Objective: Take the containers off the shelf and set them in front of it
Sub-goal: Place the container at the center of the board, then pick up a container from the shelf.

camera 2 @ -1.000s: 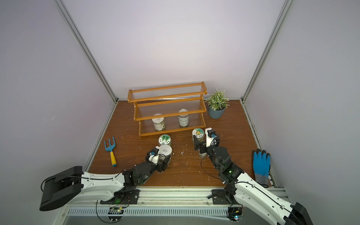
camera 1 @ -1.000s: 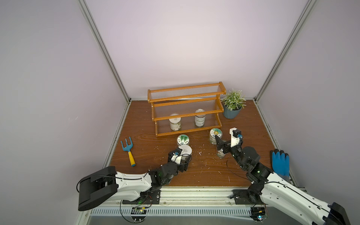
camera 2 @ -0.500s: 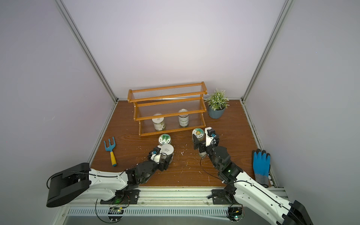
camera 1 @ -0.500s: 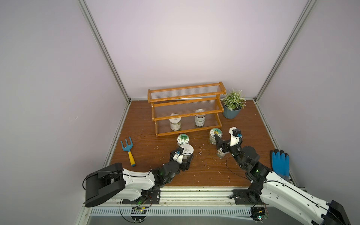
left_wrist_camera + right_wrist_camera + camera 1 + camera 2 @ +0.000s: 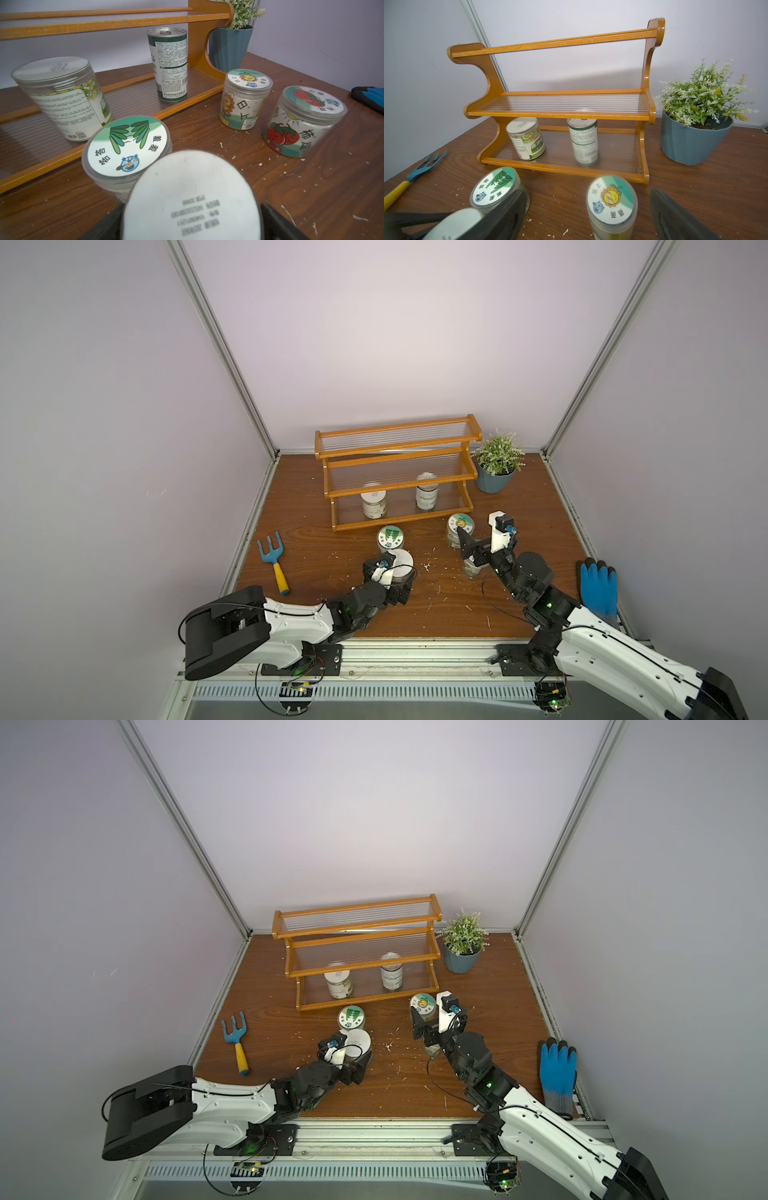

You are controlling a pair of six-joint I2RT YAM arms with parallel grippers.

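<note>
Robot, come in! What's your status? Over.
Right claw open, empty. Left claw around plain jar on table, grip unclear. Tall jar and can left on shelf. Tree jar crowds left claw.

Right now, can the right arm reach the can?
Probably yes: the right claw is open and the can is open from the front. The sunflower jar crowds the path; the tier above blocks a top grab.

shelf [image 5: 398, 446] bottom tier: jar [image 5: 374, 502] left, can [image 5: 427, 494] right | before shelf: four jars [image 5: 126, 145] [image 5: 191, 197] [image 5: 245, 99] [image 5: 301, 124]
</note>
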